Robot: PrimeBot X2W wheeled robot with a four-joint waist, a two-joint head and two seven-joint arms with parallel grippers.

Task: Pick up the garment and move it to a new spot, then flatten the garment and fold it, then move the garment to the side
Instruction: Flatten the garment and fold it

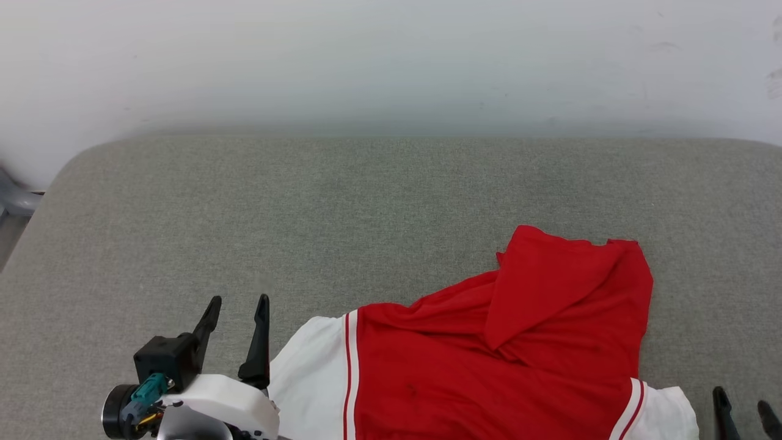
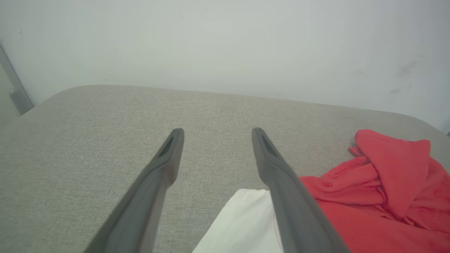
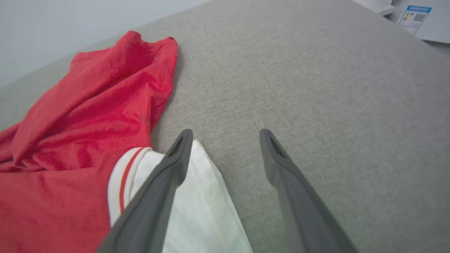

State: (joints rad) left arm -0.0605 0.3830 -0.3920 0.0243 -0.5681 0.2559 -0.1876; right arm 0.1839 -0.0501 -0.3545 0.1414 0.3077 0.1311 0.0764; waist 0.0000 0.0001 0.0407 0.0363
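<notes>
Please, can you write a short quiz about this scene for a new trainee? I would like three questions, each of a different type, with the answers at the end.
1. True or false: the red jersey garment with white sleeves lies flat and smooth on the grey fabric surface.
2. Choose one. The left gripper is: A) shut on a sleeve; B) open and holding nothing; C) shut and empty.
3. Short answer: what colour is the part of the garment nearest the right gripper?

Key: 1 false, it is bunched, with a flap folded over; 2 B; 3 white.

Grey fabric cushion (image 1: 305, 214) meets a white wall (image 1: 391, 61).
</notes>
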